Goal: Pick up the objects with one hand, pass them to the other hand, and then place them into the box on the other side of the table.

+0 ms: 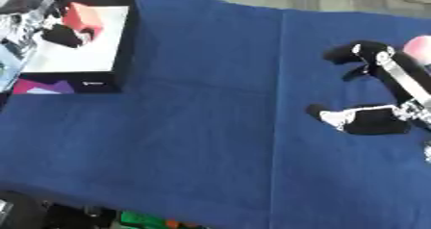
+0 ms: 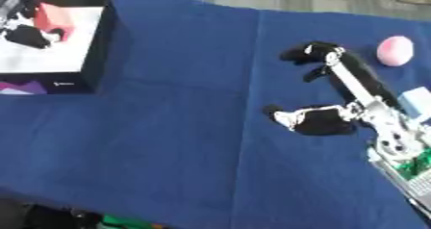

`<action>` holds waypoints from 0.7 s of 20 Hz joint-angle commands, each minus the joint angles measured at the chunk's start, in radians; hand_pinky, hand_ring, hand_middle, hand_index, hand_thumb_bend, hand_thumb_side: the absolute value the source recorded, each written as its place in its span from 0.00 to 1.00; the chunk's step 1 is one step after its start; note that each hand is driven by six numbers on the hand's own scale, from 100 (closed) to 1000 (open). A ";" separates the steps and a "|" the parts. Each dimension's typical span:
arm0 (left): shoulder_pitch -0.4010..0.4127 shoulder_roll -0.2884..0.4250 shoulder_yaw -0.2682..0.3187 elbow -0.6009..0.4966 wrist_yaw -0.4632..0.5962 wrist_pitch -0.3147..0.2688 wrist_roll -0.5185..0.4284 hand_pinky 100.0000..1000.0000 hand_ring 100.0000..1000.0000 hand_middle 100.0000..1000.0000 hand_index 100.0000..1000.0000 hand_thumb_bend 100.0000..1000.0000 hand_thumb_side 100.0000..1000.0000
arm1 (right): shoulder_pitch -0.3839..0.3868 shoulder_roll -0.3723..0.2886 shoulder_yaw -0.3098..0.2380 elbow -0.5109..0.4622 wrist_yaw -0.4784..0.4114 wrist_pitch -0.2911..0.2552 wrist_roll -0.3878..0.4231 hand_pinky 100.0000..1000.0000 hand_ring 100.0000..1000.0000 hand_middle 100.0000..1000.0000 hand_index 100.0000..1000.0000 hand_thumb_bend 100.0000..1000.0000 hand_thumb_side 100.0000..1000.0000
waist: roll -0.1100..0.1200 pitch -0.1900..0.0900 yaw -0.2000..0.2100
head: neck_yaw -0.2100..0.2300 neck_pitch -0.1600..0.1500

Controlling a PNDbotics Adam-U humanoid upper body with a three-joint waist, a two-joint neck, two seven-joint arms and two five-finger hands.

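A black-rimmed box (image 1: 124, 40) with a white floor stands at the table's far left corner. My left hand (image 1: 60, 33) hangs over its inside, with dark fingers on either side of a red block (image 1: 82, 16). My right hand (image 2: 363, 100) hovers over the blue cloth on the right side, open, with fingers stretched to the left, thumb pointing left and nothing in it. A pink rounded object (image 2: 395, 50) lies on the cloth just beyond and to the right of its fingertips.
A pale blue block (image 2: 417, 102) sits at the right edge beside my right wrist. Something green (image 2: 413, 167) shows lower right. The blue cloth (image 2: 185, 127) covers the whole table, with a fold line down the middle.
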 commanded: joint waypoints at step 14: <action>-0.029 0.008 0.041 0.071 -0.093 0.022 0.048 0.76 0.78 0.76 0.80 0.54 0.47 | -0.007 -0.020 -0.023 -0.021 -0.005 -0.005 -0.013 0.64 0.79 0.72 0.73 0.50 0.00 | 0.003 -0.015 -0.004 | 0.016 -0.002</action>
